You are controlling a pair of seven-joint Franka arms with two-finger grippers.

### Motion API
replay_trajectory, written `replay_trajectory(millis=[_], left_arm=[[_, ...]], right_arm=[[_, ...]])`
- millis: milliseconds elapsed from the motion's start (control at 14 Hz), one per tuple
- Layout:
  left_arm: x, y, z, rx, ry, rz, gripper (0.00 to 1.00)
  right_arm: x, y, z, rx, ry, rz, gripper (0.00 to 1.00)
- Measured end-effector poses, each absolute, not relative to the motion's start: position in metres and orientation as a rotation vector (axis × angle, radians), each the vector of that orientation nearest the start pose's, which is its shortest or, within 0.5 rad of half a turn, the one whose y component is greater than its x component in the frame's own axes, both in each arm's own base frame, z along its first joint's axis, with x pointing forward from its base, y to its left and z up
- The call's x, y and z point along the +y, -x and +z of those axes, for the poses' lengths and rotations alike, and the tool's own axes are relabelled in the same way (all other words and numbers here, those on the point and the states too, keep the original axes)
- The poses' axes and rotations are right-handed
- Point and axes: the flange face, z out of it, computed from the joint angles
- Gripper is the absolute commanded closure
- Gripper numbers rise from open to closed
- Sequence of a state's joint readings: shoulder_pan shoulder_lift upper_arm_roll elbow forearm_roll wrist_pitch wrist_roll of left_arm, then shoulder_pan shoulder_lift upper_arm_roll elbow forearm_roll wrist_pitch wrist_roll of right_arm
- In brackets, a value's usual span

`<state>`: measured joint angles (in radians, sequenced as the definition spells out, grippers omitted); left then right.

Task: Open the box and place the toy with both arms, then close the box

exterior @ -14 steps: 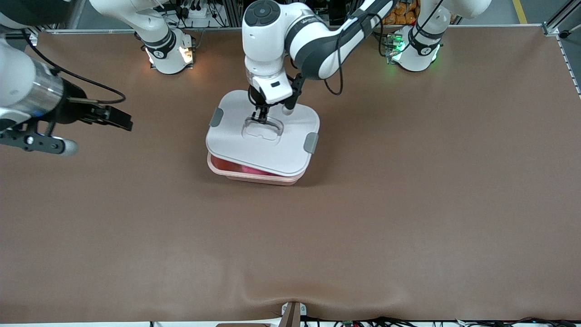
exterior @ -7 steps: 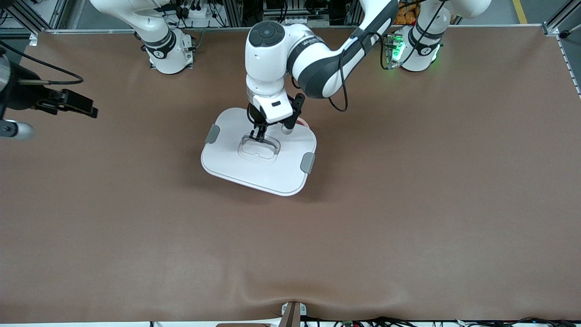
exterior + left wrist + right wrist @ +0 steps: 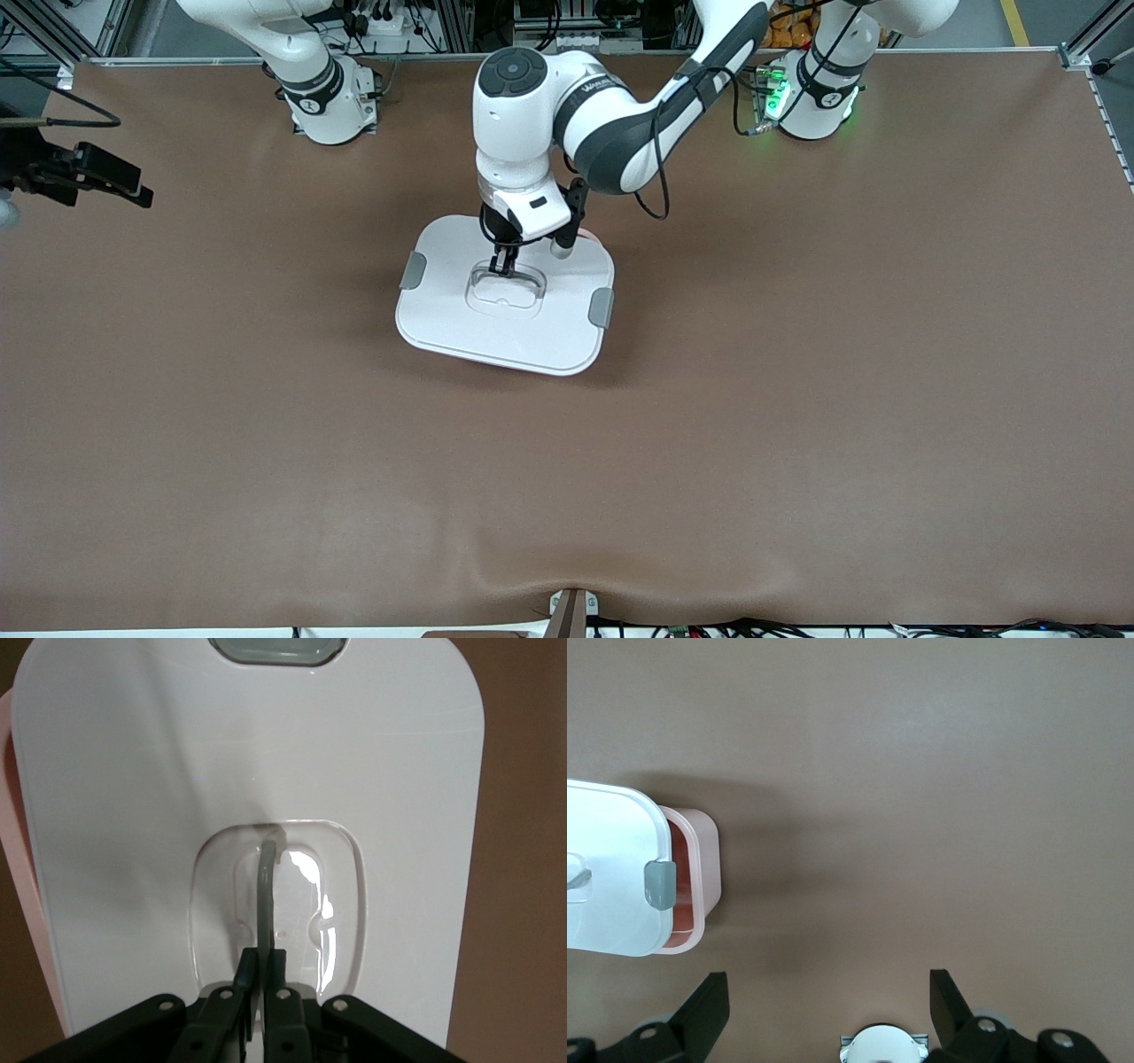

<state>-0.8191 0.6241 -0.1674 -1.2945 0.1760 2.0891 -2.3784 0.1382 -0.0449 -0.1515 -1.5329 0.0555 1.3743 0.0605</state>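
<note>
The white lid [image 3: 505, 319] with two grey clips [image 3: 601, 307] covers the pink box, of which only a sliver [image 3: 592, 237] shows at the lid's edge nearest the arm bases. My left gripper [image 3: 503, 265] is shut on the lid's clear handle [image 3: 266, 886], as the left wrist view [image 3: 263, 961] shows. The right wrist view shows the lid [image 3: 607, 873] sitting off-centre, with the box's rim and wall [image 3: 700, 877] sticking out past it. My right gripper [image 3: 124, 182] is open and empty [image 3: 827, 1005], up over the right arm's end of the table. The toy is hidden.
The brown table cover [image 3: 797, 399] is bare around the box. A small bracket [image 3: 571, 611] sits at the table edge nearest the front camera. The arm bases [image 3: 328, 97] stand along the edge farthest from it.
The lid, held by my left gripper, has come down over the box and now hides the pink inside. My right gripper has drawn away toward its end of the table.
</note>
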Motion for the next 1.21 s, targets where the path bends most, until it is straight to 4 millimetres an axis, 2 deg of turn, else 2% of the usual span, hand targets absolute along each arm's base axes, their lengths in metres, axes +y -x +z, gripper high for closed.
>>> replay_trajectory(millis=[214, 357, 643, 929, 1214], left_arm=[[-0.609, -0.433, 0.385, -2.097, 2.554, -0.068, 1.00], [-0.609, -0.433, 0.379, -2.122, 2.524, -0.066, 1.00], [-0.613, -0.429, 0.378, -2.129, 2.517, -0.064, 1.00], [-0.620, -0.418, 0.378, -2.185, 2.474, -0.074, 1.00], [-0.619, -0.420, 0.378, -2.239, 2.438, -0.144, 1.00]], right_arm=[[-0.007, -0.503, 0.646, 0.104, 3.087, 0.160, 0.00], [-0.017, -0.502, 0.647, 0.067, 3.092, 0.146, 0.00], [-0.067, -0.501, 0.648, -0.014, 3.088, 0.101, 0.00], [-0.067, -0.501, 0.649, -0.026, 3.089, 0.096, 0.00], [-0.061, -0.506, 0.659, -0.043, 3.095, 0.067, 0.00]])
